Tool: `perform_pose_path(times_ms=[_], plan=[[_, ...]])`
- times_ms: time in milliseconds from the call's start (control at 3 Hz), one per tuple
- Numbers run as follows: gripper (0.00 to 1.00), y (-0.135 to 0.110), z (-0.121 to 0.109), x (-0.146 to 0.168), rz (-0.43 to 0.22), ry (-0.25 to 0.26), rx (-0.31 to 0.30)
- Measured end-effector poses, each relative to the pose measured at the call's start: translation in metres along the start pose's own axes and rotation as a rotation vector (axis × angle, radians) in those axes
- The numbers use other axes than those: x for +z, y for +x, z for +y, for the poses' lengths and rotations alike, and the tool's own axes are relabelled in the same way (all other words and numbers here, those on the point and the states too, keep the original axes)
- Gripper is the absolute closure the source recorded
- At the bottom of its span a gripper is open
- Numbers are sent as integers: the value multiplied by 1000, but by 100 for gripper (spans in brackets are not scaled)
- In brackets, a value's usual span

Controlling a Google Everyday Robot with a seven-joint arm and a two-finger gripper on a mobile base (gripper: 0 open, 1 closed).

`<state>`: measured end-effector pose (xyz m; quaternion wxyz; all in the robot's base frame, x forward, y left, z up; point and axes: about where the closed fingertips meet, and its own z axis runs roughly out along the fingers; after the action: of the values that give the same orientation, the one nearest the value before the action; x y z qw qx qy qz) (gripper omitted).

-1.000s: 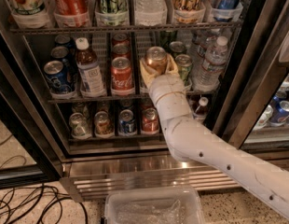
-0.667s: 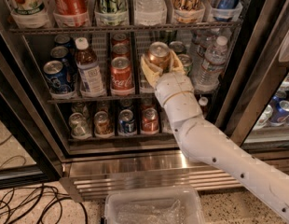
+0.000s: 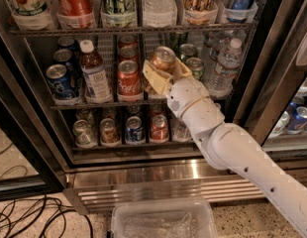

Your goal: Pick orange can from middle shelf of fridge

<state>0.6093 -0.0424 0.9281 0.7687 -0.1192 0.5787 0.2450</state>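
Observation:
The fridge (image 3: 143,177) stands open with wire racks of drinks. On the middle shelf (image 3: 94,104) stand blue cans, a tea bottle, a red Coca-Cola can (image 3: 128,79), green cans and water bottles. My gripper (image 3: 166,72) is at the shelf's middle lane, its tan fingers (image 3: 156,81) shut around the orange can (image 3: 163,58). The can's silver lid and copper body show above the fingers, lifted a little and tilted, in front of the lane. The white arm runs from the gripper down to the lower right.
The top rack (image 3: 128,29) holds big tall cans in white cups just above the gripper. The lower shelf (image 3: 124,133) holds several cans. A clear plastic bin (image 3: 163,222) sits on the floor in front. Black cables (image 3: 39,217) lie at lower left. A dark door frame (image 3: 262,73) stands right.
The gripper with the orange can has risen slightly and drawn back out of the shelf lane toward the camera; the arm has shifted right.

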Motion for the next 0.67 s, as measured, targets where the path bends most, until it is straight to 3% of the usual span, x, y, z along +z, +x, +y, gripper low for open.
perform_pose_path(times_ms=[333,667], plan=[[100,6,9,-5,45,-111,89],[100,15,13,-16,126,-213,116]])
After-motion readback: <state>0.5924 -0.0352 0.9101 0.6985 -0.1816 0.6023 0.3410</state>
